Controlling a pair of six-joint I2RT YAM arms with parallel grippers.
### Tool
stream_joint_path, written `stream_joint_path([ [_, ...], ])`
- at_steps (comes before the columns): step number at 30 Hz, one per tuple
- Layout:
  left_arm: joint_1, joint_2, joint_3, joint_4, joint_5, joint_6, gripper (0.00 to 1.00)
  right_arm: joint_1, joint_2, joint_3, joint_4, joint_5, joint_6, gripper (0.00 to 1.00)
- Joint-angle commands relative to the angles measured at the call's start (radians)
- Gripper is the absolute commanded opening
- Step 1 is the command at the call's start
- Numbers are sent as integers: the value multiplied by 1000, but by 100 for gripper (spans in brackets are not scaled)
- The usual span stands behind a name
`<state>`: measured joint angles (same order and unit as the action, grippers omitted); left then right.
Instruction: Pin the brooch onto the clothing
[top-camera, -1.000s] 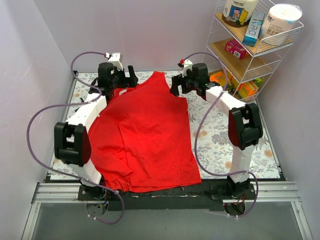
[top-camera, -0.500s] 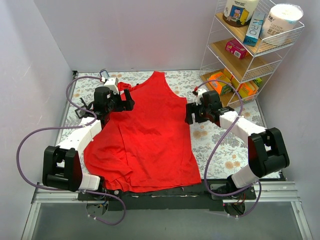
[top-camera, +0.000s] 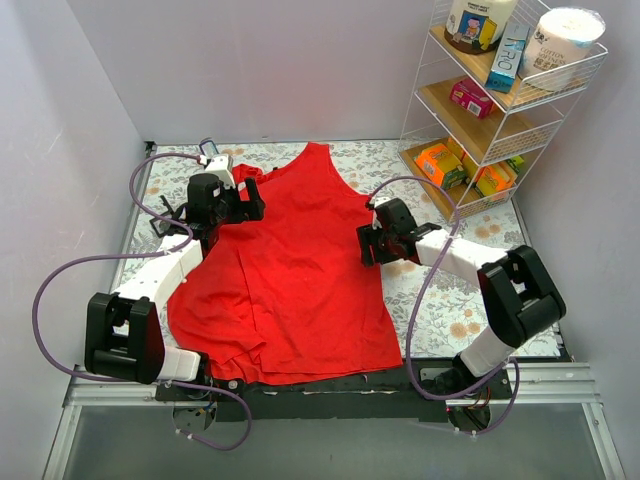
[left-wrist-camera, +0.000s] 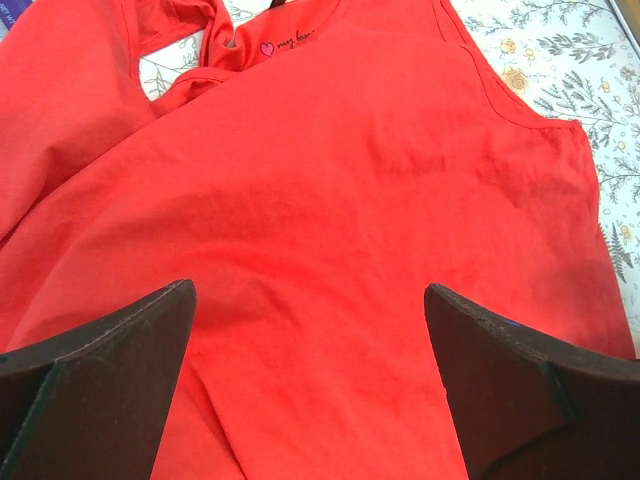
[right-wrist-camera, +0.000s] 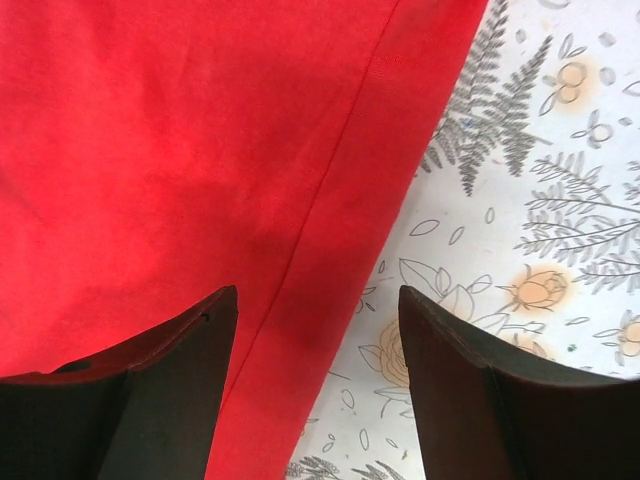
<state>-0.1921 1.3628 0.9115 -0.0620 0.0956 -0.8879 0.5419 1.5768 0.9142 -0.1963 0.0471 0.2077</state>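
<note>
The clothing (top-camera: 290, 270) is a bright red tank top lying flat on the floral mat, neck toward the back. My left gripper (top-camera: 252, 200) hovers open over its upper left shoulder; the left wrist view shows only red fabric (left-wrist-camera: 350, 180) between the wide-apart fingers (left-wrist-camera: 100, 380). My right gripper (top-camera: 362, 248) sits low at the garment's right side. In the right wrist view its jaws (right-wrist-camera: 318, 295) straddle the side hem (right-wrist-camera: 330, 200), half over cloth, half over mat, gripping nothing. The brooch is out of view in every frame.
The floral mat (top-camera: 450, 290) shows bare to the right of the garment. A white wire shelf rack (top-camera: 500, 100) with boxes and tubs stands at the back right. Purple cables (top-camera: 70, 280) loop off both arms. Grey walls close in on the left and back.
My right gripper swung from the garment's back right shoulder forward and down to its right side hem. My left arm moved forward early on, then stayed still.
</note>
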Motion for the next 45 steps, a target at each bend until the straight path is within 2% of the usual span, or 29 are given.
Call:
stream_joint_path([
  [1,0,-22,17,-24,-42,17,98,27,73,49,-8,85,41,71],
  [5,0,-14,17,-25,-65,29,98,30,100,58,-23,143,90,63],
  [8,0,-8,17,-30,-79,35,98,29,97,55,-25,171,104,43],
  [9,0,-8,17,-29,-79,37,98,29,97,52,-25,172,104,30],
  [11,0,-5,18,-32,-83,37,98,24,94,49,-29,184,99,18],
  [12,0,-4,18,-32,-82,37,98,20,91,46,-35,189,101,7],
  [13,0,-2,18,-33,-82,37,98,15,91,43,-38,197,98,1],
  [27,0,-2,18,-36,-83,35,98,-140,60,32,-69,231,33,1],
  [33,0,-2,21,-41,-131,43,98,-203,34,22,-91,257,15,1],
  [42,14,15,29,-52,-163,17,98,-281,-14,-3,-86,198,-22,1],
  [44,52,16,33,-58,-165,-2,98,-280,-14,14,-89,169,-31,8],
  [45,68,24,35,-58,-162,-11,98,-280,-14,21,-95,160,-31,21],
])
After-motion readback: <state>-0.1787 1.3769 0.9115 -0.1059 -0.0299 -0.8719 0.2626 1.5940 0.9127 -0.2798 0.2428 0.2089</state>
